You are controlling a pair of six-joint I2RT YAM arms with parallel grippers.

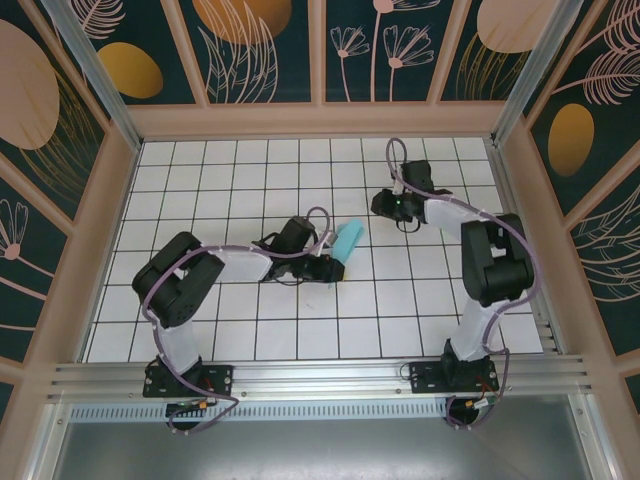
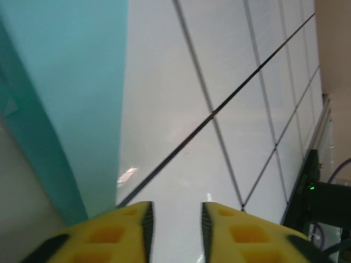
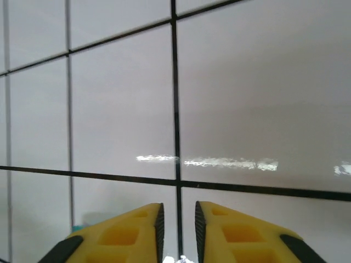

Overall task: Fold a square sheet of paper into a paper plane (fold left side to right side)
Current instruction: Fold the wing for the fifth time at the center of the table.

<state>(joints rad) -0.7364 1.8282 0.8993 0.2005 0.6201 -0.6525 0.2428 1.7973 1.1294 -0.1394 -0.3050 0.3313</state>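
The square sheet of paper is folded into a slim turquoise-blue paper plane (image 1: 349, 240) that lies slanted on the white grid table (image 1: 250, 190) near its middle. In the left wrist view the paper plane (image 2: 71, 82) lies flat to the left of the yellow fingers (image 2: 123, 230), its near end beside the left one. My left gripper (image 1: 337, 268) is at the plane's near end, open, with only bare table in the gap (image 2: 176, 219). My right gripper (image 1: 380, 205) hovers just right of the plane's far end, slightly open (image 3: 179, 219) over a grid line, holding nothing. A sliver of turquoise paper (image 3: 82, 220) shows at its lower left.
Wooden walls (image 1: 115, 200) fence the table on the left, back and right. An aluminium rail (image 1: 320, 375) with both arm bases runs along the near edge. In the left wrist view the right arm's dark base (image 2: 321, 203) stands at the far right.
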